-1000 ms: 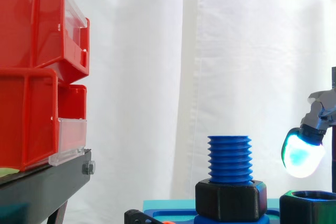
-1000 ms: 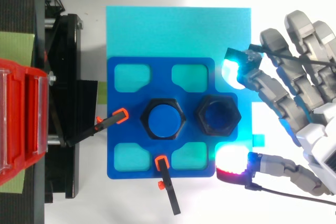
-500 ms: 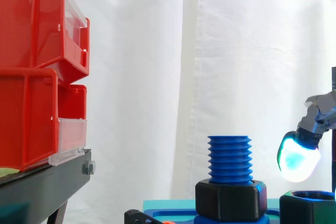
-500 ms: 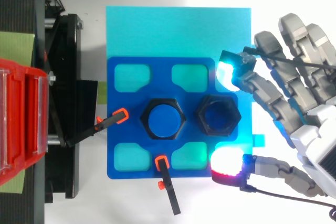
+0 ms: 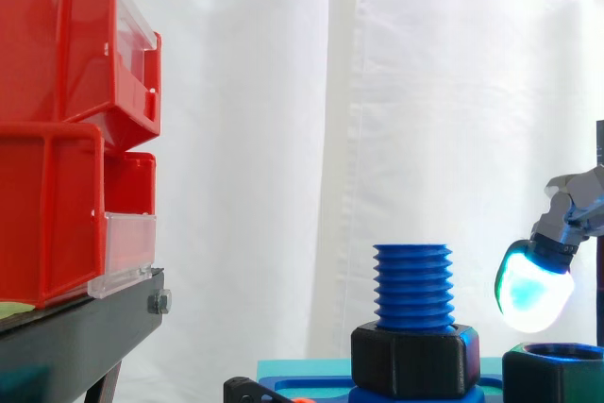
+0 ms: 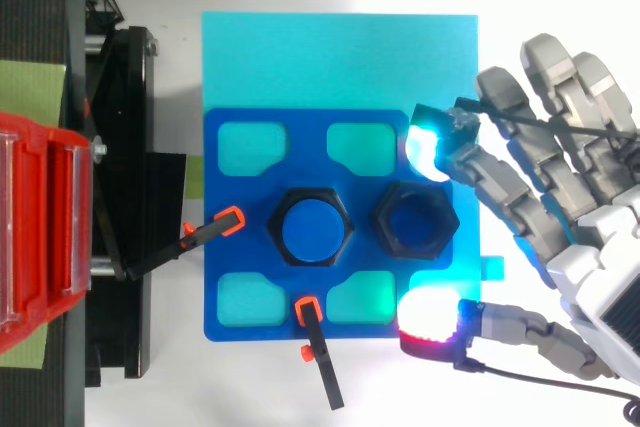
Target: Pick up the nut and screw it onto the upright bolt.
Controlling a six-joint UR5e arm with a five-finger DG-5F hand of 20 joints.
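The nut [image 6: 416, 220] rests on the blue fixture plate [image 6: 230, 247], just beside the upright bolt [image 5: 412, 287]. I judge that nothing of the task is done yet: pickup, carry and threading are all left. My hand [image 6: 596, 265] is spread wide and grips nothing. A cyan fingertip [image 6: 425, 152] and a red-white one [image 6: 430, 319] flank the nut on opposite sides, neither touching it as far as I can see. In the side view the cyan pad hangs just above the nut's rim. A black hex collar [image 5: 412, 358] hides the bolt's foot, the frame edge cuts off the nut's lower part, and I can't make out its inner thread.
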